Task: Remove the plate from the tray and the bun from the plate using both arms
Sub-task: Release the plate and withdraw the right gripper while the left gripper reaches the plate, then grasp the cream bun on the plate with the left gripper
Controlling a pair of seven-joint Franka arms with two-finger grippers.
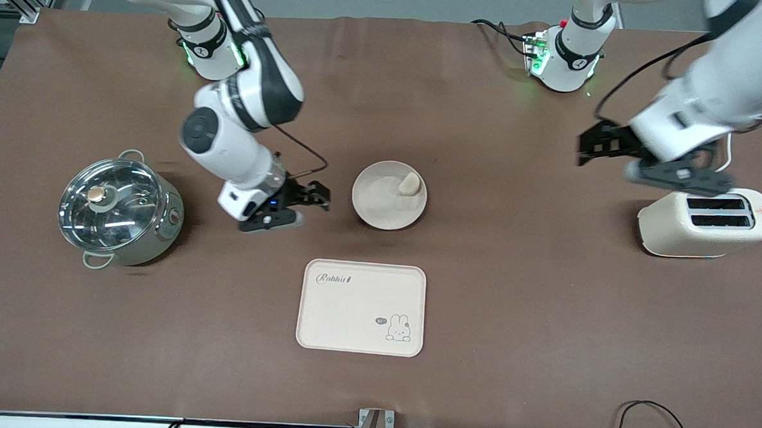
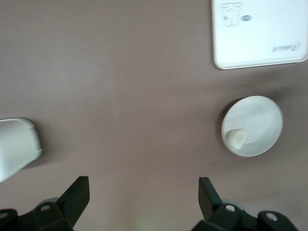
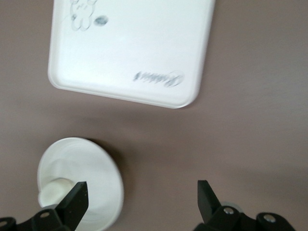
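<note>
Front view: I see the bun (image 1: 410,183) on the plate (image 1: 389,195) mid-bench; right gripper (image 1: 304,201) beside it and left gripper (image 1: 653,163) over the toaster (image 1: 705,223), both with fingers apart.

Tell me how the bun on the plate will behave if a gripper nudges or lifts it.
The bun is a small, rounded lump, so it probably weighs little and may roll or slide. It sits near the raised rim of the plate, which might stop it. It looks soft, so a firm pinch could dent it.

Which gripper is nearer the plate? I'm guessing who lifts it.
Right. The right gripper hovers open just beside the plate; the left gripper, open, is over the toaster.
</note>
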